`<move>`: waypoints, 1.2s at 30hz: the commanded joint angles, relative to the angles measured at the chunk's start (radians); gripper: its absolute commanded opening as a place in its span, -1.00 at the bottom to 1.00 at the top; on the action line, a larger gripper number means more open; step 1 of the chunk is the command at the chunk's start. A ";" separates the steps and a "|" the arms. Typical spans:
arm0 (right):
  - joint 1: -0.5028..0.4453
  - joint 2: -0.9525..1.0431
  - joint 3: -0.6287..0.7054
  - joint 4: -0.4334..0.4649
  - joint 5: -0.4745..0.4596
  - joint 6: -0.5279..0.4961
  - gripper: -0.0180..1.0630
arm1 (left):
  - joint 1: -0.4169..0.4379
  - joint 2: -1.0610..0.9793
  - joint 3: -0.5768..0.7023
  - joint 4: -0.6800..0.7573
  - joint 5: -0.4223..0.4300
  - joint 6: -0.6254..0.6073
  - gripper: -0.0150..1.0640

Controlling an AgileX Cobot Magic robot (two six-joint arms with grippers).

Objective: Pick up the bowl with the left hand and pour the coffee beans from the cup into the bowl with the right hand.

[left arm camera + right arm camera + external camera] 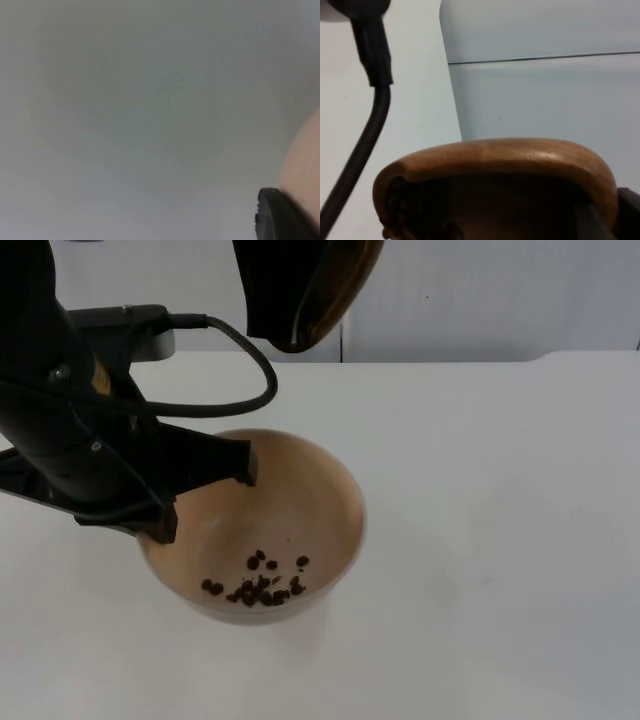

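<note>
A pale wooden bowl (300,510) sits in the middle of the top view with several coffee beans (258,585) lying at its near inner side. My left gripper (200,495) is shut on the bowl's left rim, one finger inside and one outside. The left wrist view shows the bowl's pale wall (305,165) beside a black fingertip (280,215). A brown wooden cup (320,290) hangs tilted above and behind the bowl, mouth turned down toward it. My right gripper (510,220) is shut on the cup (520,155), whose inside looks dark.
The white table (500,540) stretches to the right and front of the bowl. The grey partition wall (480,290) stands behind. The left arm (60,420) covers the table's left side.
</note>
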 commanded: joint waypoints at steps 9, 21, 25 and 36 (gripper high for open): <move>-0.010 -0.019 -0.002 0.083 -0.002 0.015 -0.97 | -0.005 -0.011 0.003 -0.014 0.012 -0.009 -0.98; -0.162 -0.063 -0.006 0.403 -0.009 0.014 -0.97 | -0.005 -0.011 0.003 -0.010 0.013 -0.009 -0.98; -0.215 -0.082 -0.006 0.527 -0.061 0.002 -0.97 | -0.005 -0.011 0.003 -0.010 0.013 -0.009 -0.98; -0.363 -0.084 -0.006 0.820 -0.084 -0.127 -0.97 | -0.005 -0.011 0.003 0.016 0.013 -0.009 -0.98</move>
